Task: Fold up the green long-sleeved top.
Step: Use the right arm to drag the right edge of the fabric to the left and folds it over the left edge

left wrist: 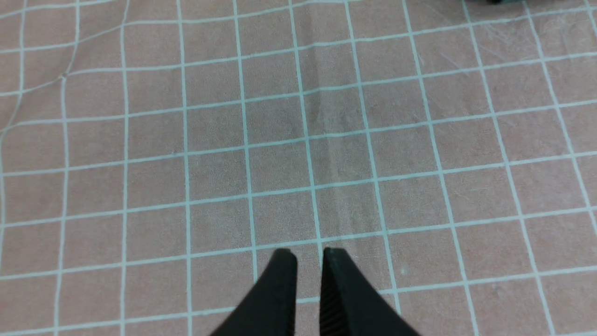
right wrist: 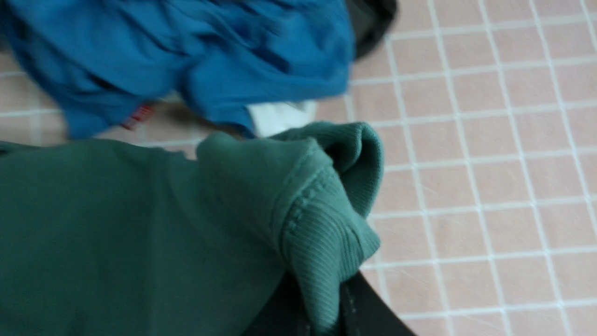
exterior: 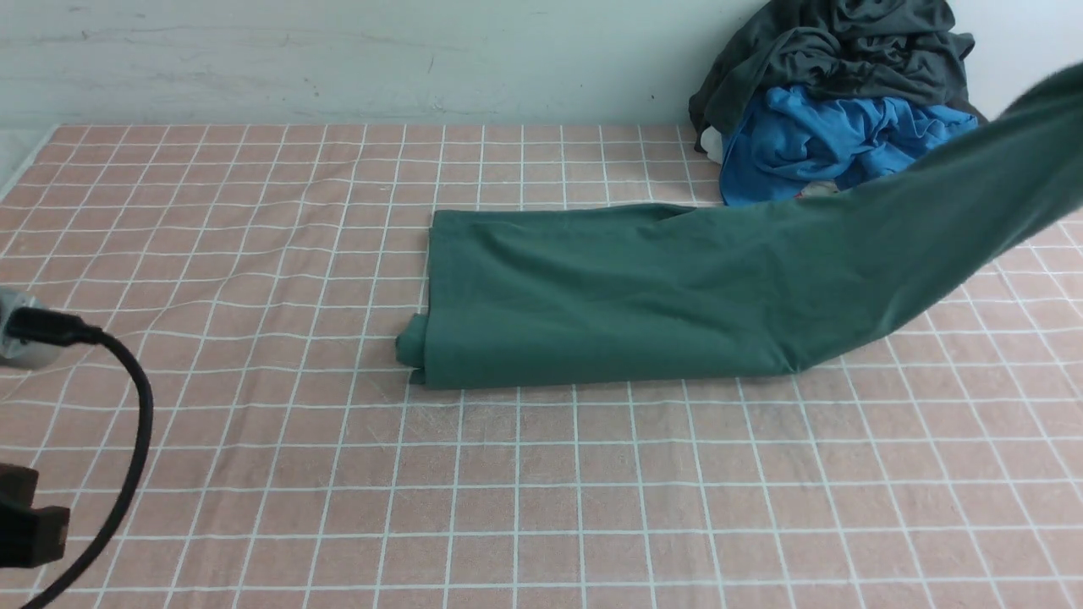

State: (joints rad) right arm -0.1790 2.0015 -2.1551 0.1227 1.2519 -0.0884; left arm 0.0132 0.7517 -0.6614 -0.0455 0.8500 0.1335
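Observation:
The green long-sleeved top [exterior: 609, 296] lies folded into a long band across the middle of the pink checked cloth. Its right end is lifted off the table, rising to the right and out of the front view. In the right wrist view my right gripper [right wrist: 322, 308] is shut on that end's ribbed edge [right wrist: 326, 219], held above the cloth. My right gripper is out of the front view. My left gripper [left wrist: 308, 254] hangs over bare checked cloth, away from the top, its jaws nearly together with nothing between them.
A heap of clothes sits at the back right against the wall: a dark charcoal-grey garment [exterior: 838, 51] over a bright blue one [exterior: 829, 135]. The blue one [right wrist: 186, 56] lies close behind the held edge. My left arm's cable [exterior: 127, 440] shows at the left edge.

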